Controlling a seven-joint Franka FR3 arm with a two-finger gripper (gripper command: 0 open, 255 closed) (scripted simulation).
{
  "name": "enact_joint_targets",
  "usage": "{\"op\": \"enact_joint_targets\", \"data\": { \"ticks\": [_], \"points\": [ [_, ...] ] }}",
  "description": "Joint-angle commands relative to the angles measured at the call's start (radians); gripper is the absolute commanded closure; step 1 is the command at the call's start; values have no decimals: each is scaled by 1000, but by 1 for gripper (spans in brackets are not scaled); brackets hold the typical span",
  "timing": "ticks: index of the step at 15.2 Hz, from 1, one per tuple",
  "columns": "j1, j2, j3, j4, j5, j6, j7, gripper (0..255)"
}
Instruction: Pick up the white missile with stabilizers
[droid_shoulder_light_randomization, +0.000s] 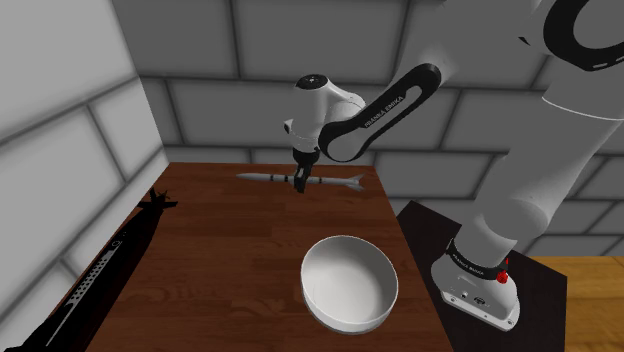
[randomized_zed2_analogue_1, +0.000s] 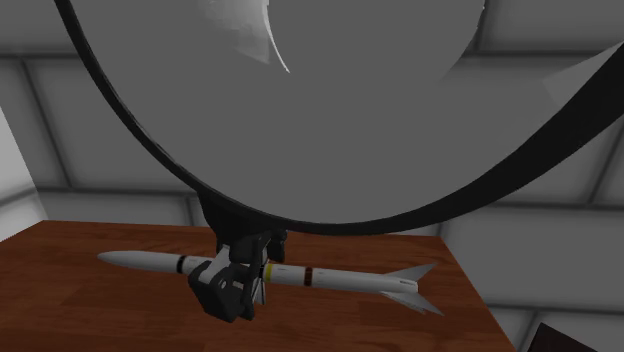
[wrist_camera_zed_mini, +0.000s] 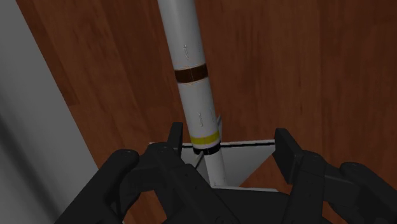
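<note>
My gripper (droid_shoulder_light_randomization: 302, 184) hangs low over the missile (droid_shoulder_light_randomization: 262, 177), which lies across the far end of the table (droid_shoulder_light_randomization: 230, 270) near the wall. Fingers (wrist_camera_zed_mini: 287, 149) spread wide, astride the white body by its yellow band, with the right one clear of it. White bowl (droid_shoulder_light_randomization: 345, 318) sits nearer the stand.

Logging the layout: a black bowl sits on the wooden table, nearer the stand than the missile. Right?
The bowl is white, not black, as the shoulder view shows; it does sit on the wooden table, nearer the stand than the missile.
</note>
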Motion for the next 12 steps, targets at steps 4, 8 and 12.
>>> {"op": "enact_joint_targets", "data": {
  "ticks": [4,8,12],
  "points": [
    [0,1,0,-1,0,0,1,255],
    [4,-38,0,15,33,-51,-30,255],
    [9,-74,-2,36,60,-104,-57,255]
  ]
}}
